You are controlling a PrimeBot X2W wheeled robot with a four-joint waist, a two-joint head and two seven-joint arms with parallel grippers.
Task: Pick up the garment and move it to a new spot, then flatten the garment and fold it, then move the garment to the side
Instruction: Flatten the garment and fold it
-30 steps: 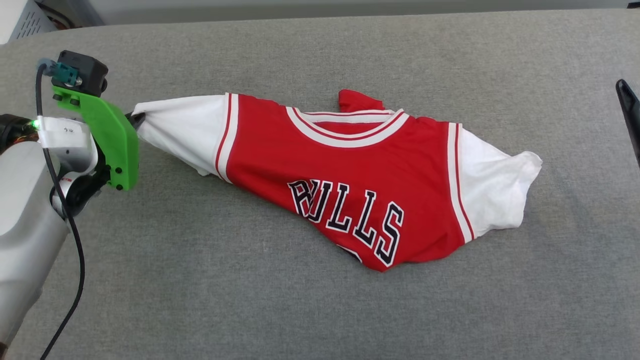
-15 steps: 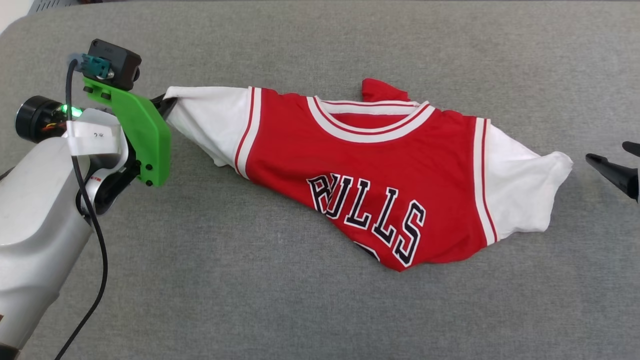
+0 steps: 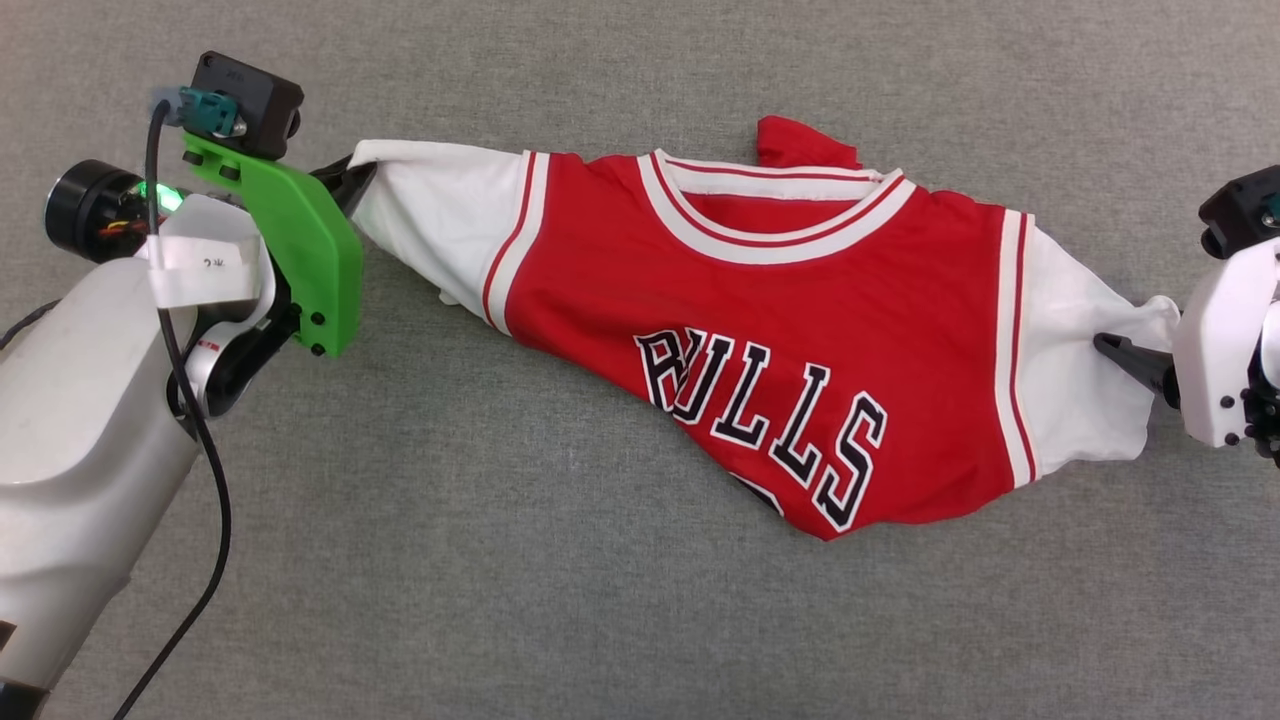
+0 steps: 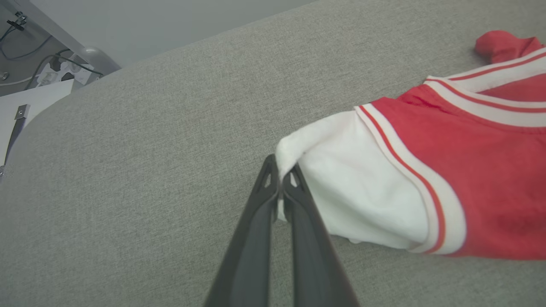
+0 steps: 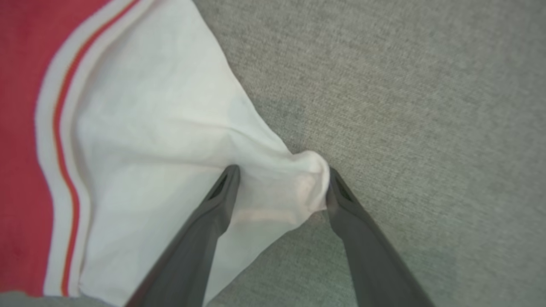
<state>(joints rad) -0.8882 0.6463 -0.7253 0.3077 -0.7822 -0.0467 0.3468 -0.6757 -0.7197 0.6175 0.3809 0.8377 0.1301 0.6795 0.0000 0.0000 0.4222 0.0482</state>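
While the garment (image 3: 760, 330) lies stretched across the grey fabric surface (image 3: 600, 620), chest side up with the black BULLS lettering showing, it's nowhere near flat yet. The body slants and bunches down to a red point at about 5 o'clock in the head view, and a little red flap pokes out behind the striped collar at 12 o'clock.

The left claw (image 4: 280, 177) is out at the shirt's 9 o'clock end, fingers pressed together and pinching the very edge of the white sleeve. In the left wrist view you can see a sliver of white cloth caught between the two dark fingers, and the sleeve looks pulled up off the surface a bit there.

The right claw (image 5: 282, 172) sits at the 3 o'clock end, spread wide. The bunched corner of the other white sleeve sits between its fingertips and touches both, but the fingers aren't squeezed down on it.
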